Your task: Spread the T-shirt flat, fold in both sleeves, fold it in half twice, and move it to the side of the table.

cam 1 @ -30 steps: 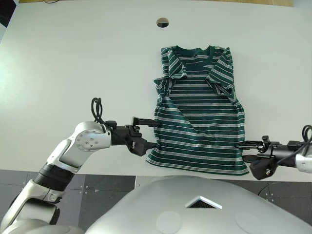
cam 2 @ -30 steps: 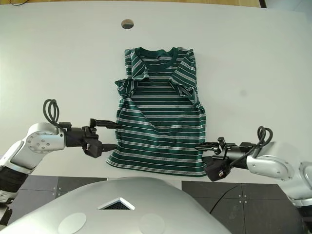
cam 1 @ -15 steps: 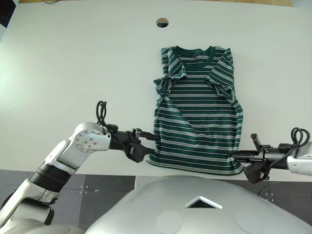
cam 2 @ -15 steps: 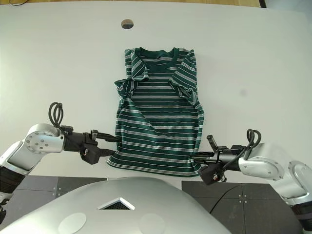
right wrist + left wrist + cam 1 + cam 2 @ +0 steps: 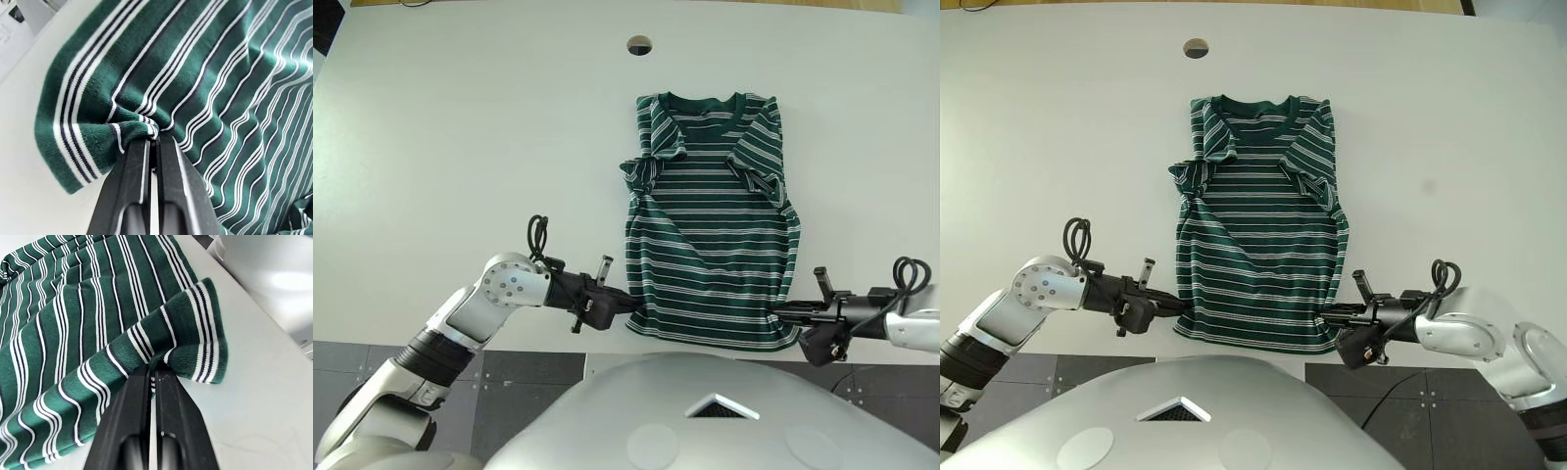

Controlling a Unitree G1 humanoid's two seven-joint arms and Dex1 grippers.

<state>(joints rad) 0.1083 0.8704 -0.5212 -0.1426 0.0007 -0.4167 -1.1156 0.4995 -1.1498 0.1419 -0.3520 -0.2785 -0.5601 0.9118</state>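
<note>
**Two-handed grasp at the hem, ahead of the first half-fold.** The T-shirt [image 5: 710, 235] lies on the white table [image 5: 460, 147], a little right of centre. Its collar [image 5: 705, 101] points toward the far edge and its hem [image 5: 715, 336] lies close to the near edge.

Both sleeves are turned in over the chest. The left sleeve [image 5: 648, 162] is bunched rather than flat; the right sleeve [image 5: 756, 171] lies as a narrow flap.

The left gripper [image 5: 628, 303] comes in low from the table's left side and is closed on the left hem corner [image 5: 205, 338]. In the left wrist view its fingers [image 5: 129, 421] meet with a pleat of striped cloth pinched between them, and the corner curls up off the table. The right gripper [image 5: 775, 314] mirrors it from the right side, clamped on the right hem corner [image 5: 68, 147], which puckers where it is pinched.

Gripping the two corners equally close to the near edge keeps the hem straight. Judging by the task, this lets it be carried toward the collar as one edge.

The cloth between the grips shows a diagonal crease on the left side, which uneven lifting would likely deepen. A round hole [image 5: 639, 44] sits in the table near the far edge, beyond the collar and well apart from it.
</note>
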